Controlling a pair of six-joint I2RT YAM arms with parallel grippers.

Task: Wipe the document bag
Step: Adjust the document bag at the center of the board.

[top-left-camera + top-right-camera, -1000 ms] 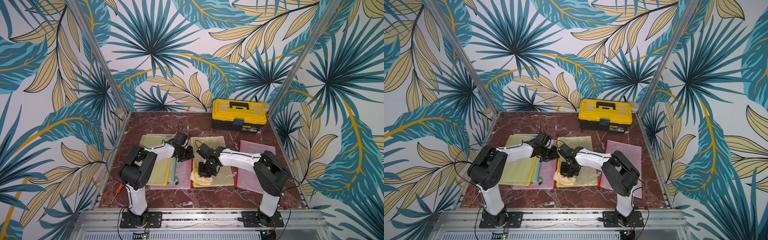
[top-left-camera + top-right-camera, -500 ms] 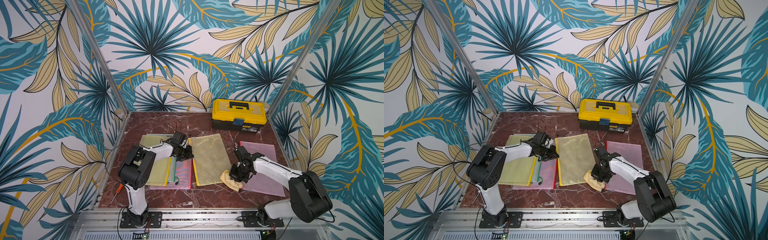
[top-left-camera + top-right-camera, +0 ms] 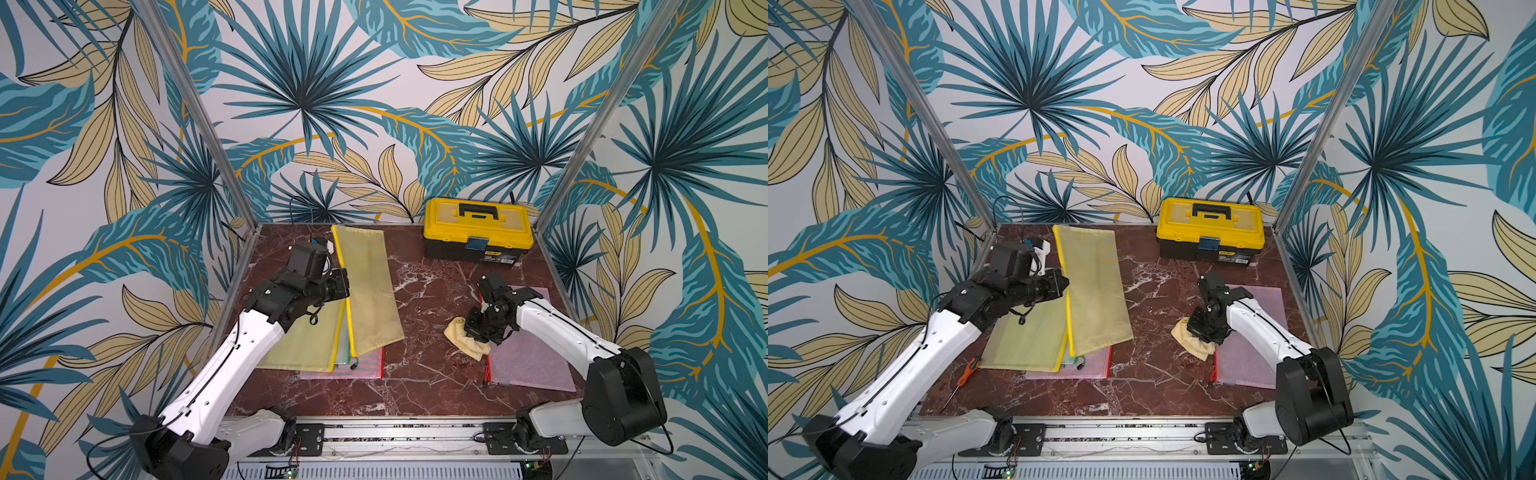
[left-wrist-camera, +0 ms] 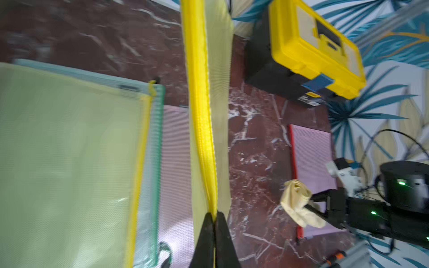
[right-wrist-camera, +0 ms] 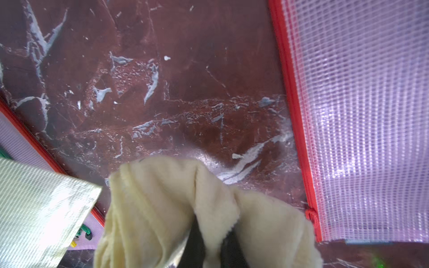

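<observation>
The yellow mesh document bag [image 3: 368, 286] [image 3: 1096, 286] is tilted up, held in the air over the stack at the left. My left gripper [image 3: 343, 286] [image 3: 1064, 284] [image 4: 214, 214] is shut on its yellow zipper edge [image 4: 199, 116]. To the right, my right gripper [image 3: 478, 332] [image 3: 1200, 328] [image 5: 213, 243] is shut on a cream cloth [image 3: 463, 340] [image 5: 162, 204]. The cloth is a little above the marble table beside a pink document bag [image 3: 528, 357] [image 5: 371, 116], apart from the yellow bag.
A stack of flat bags, pale yellow-green [image 3: 307, 340] over green and pink [image 3: 340, 368], lies at the left. A yellow and black toolbox [image 3: 478, 228] stands at the back right. An orange screwdriver [image 3: 963, 376] lies by the front left edge.
My right gripper slid the cloth rightward off the yellow bag to the pink bag's edge. My left gripper raised the yellow bag by its zipper edge and carried it left over the stack.
</observation>
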